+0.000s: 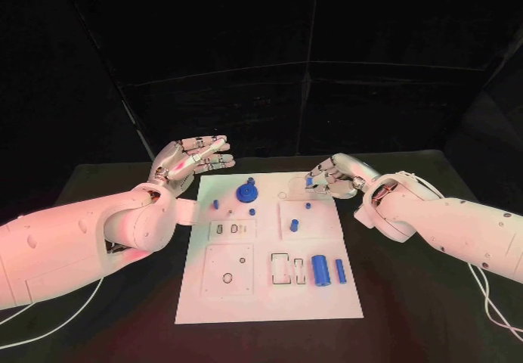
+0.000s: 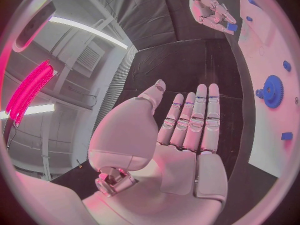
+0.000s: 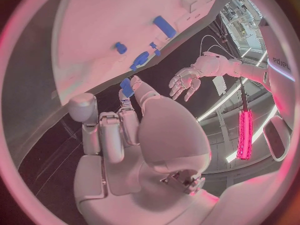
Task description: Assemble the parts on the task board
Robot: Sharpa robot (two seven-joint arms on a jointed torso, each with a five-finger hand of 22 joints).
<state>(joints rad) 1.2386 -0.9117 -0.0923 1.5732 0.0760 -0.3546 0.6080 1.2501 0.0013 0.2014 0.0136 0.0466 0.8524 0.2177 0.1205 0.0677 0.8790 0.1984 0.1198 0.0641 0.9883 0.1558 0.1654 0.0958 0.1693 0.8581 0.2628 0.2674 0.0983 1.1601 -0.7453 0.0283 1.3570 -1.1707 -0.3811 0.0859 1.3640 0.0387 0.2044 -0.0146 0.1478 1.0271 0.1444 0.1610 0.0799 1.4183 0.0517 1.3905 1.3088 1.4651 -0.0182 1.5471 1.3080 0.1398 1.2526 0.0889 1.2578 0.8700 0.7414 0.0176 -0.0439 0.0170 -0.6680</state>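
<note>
Right hand (image 1: 332,180) is pinching a small blue part (image 1: 314,182) over the board's (image 1: 261,302) far right corner; left hand (image 1: 196,160) hangs empty, fingers apart. I'd line it up straight before lowering.

Black table (image 1: 436,318), dark backdrop curtain (image 1: 327,76)

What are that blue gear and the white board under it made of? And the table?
The blue gear looks like matte moulded or printed plastic: uniform colour, no glint. The task board seems a white plastic or painted plate with cut recesses, smooth and dull. The table looks covered in black matte cloth or mat; which one I cannot tell.
</note>
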